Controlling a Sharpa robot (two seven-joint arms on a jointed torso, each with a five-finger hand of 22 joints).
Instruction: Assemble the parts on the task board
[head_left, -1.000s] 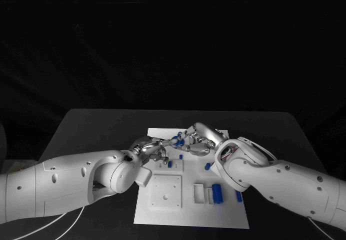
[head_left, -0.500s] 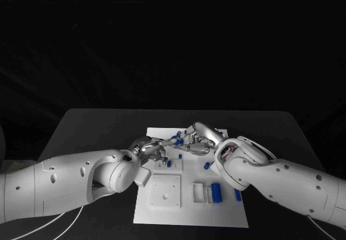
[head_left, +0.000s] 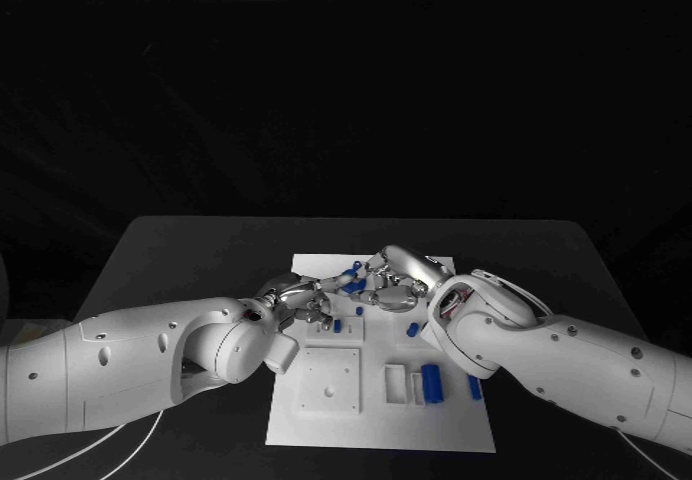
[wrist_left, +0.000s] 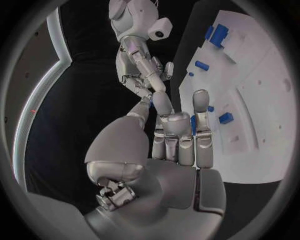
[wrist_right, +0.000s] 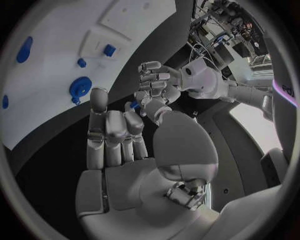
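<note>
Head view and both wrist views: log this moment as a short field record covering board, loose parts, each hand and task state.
board: white task board lying on the black table
loose parts: blue pieces lying on the board near the right arm
left hand: above the board, fingertips meeting the right hand's
right hand: above the board, a small blue part between the two hands
holder of the part: cannot tell
task state: assembly unfinished

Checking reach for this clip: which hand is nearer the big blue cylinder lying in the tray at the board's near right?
Right. The right hand works above the task board beyond the blue cylinder, its arm passing beside it; the left hand is further left.
</note>
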